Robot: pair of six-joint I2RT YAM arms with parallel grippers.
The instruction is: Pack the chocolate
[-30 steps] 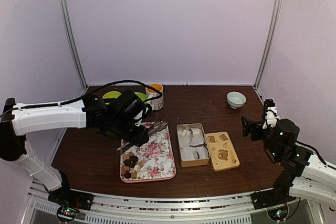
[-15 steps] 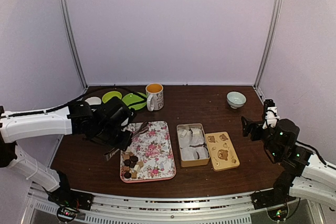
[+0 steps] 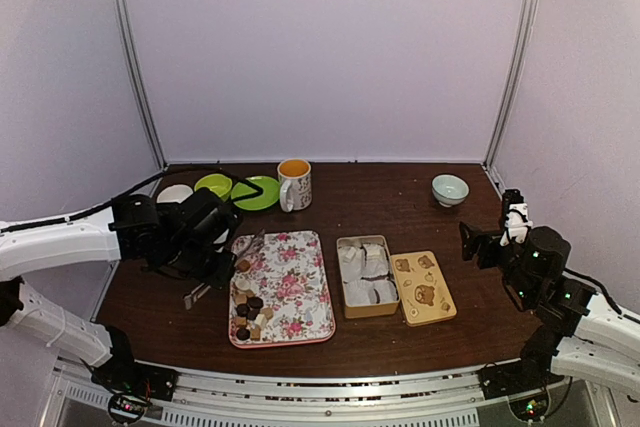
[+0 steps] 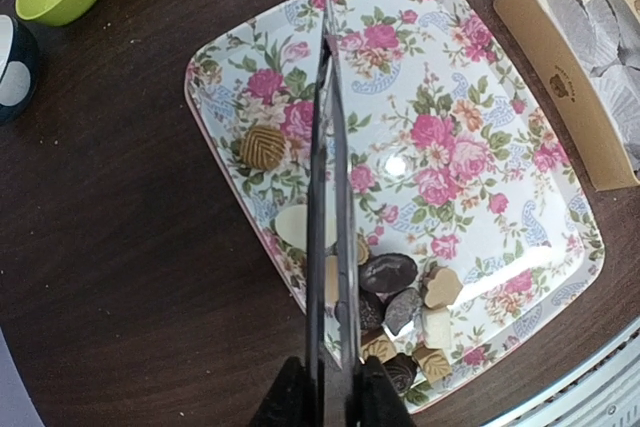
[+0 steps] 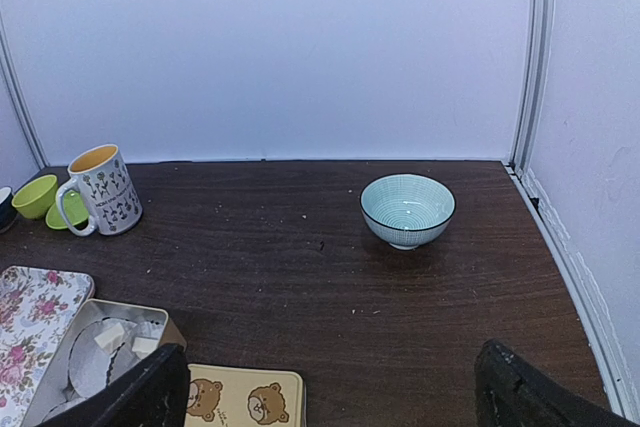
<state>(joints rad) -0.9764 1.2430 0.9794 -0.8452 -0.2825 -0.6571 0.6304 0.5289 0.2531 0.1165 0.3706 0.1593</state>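
The left jaws are clamped on long, thin metal tongs (image 4: 328, 177), which reach straight ahead of them over a floral tray (image 4: 490, 137). The chocolate (image 4: 400, 302) lies on that tray just ahead of these jaws, mostly clustered right of the tongs, with dark rounded pieces among pale tan ones. One ridged tan piece (image 4: 263, 147) sits apart, farther ahead and left of the tongs. An open tin (image 4: 560, 97) lined with paper cups stands off to the right. The right jaws are spread wide and hold nothing above the tabletop (image 5: 300, 277). A teal bowl (image 5: 407, 209) stands ahead of them, and a mug (image 5: 103, 190) is ahead to their left.
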